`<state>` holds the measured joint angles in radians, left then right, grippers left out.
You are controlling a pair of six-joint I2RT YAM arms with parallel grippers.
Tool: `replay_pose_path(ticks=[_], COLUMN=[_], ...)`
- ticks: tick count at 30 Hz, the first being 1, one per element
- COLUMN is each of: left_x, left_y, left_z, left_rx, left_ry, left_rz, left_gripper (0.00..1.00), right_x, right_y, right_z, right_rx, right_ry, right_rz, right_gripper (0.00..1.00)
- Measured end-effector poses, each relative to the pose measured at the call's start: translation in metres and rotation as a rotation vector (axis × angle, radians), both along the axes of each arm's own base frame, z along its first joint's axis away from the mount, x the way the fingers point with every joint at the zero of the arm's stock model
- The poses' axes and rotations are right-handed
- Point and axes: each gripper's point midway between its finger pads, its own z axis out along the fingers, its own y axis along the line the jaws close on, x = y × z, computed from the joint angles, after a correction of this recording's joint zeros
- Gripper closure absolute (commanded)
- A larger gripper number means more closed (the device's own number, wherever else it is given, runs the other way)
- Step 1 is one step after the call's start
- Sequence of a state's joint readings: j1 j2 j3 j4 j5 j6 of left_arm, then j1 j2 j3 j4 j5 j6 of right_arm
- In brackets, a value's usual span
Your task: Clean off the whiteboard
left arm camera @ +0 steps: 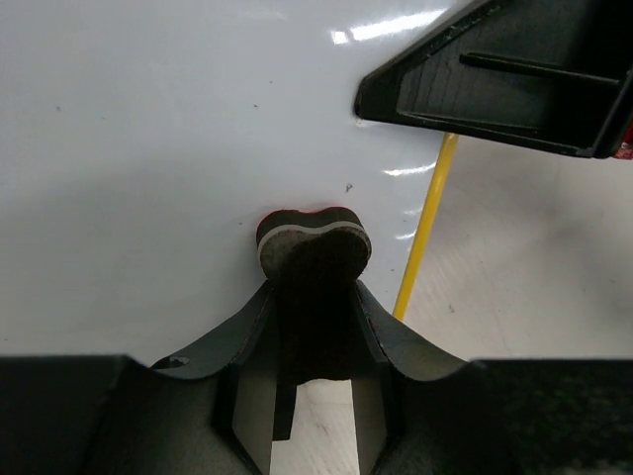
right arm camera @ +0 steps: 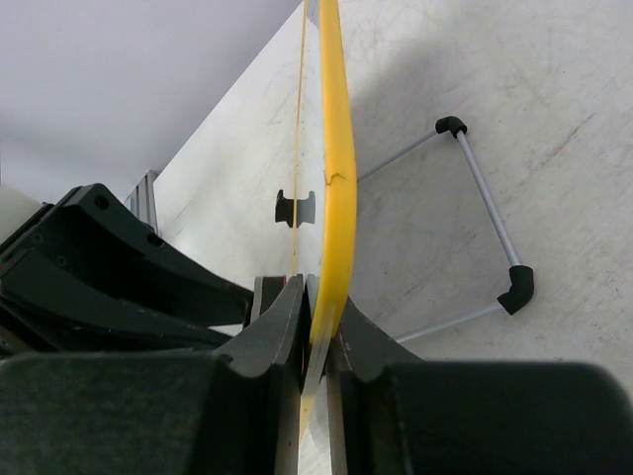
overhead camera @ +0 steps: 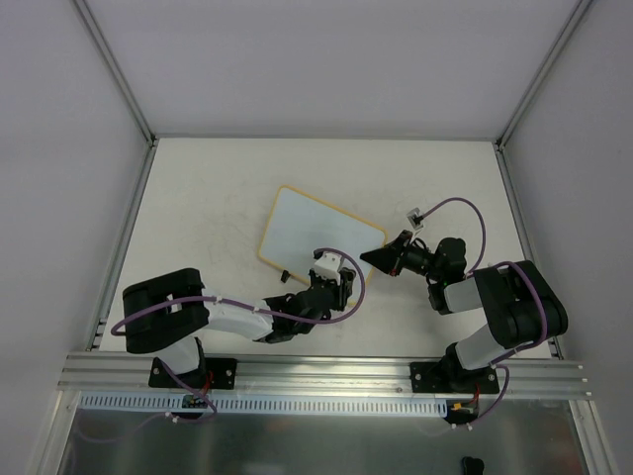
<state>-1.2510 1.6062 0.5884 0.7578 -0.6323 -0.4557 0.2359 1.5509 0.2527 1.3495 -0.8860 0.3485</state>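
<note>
The whiteboard (overhead camera: 315, 230), white with a thin orange-yellow frame, sits slanted at the table's middle and looks blank. My left gripper (overhead camera: 334, 277) is shut on the small black eraser (left arm camera: 315, 247) and presses its felt face on the board's surface (left arm camera: 148, 148) near the yellow edge (left arm camera: 425, 233). My right gripper (overhead camera: 379, 257) is shut on the board's right rim; in the right wrist view the frame (right arm camera: 333, 148) runs edge-on between its fingers (right arm camera: 318, 322). A black clip foot (right arm camera: 295, 208) shows on the board's near edge.
A thin wire stand with black corners (right arm camera: 485, 198) lies on the table behind the board. My right finger (left arm camera: 495, 74) hangs over the board's corner in the left wrist view. Aluminium rails (overhead camera: 129, 228) border the table. A purple cable (overhead camera: 465, 208) loops off the right arm.
</note>
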Motion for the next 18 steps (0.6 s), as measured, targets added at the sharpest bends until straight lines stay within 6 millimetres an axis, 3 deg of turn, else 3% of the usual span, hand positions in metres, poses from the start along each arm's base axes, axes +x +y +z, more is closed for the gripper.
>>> replay_pose_path(ticks=[5,12,18], left_x=[0.017,0.050,0.049], left_y=[0.016,0.060,0.060], left_z=[0.002,0.009,0.010], left_rx=[0.030,0.021,0.041], left_ry=[-0.035,-0.051,-0.068], left_rz=[0.074,0.179,0.172], left_gripper=[1.00,1.00,1.00], right_x=[0.000,0.001,0.001], right_y=[0.000,0.000,0.000], right_z=[0.000,0.000,0.000], right_rx=[0.000,0.000,0.000], right_ry=[0.000,0.000,0.000], right_rz=[0.001,-0.003,-0.004], right_gripper=[1.00,1.00,1.00])
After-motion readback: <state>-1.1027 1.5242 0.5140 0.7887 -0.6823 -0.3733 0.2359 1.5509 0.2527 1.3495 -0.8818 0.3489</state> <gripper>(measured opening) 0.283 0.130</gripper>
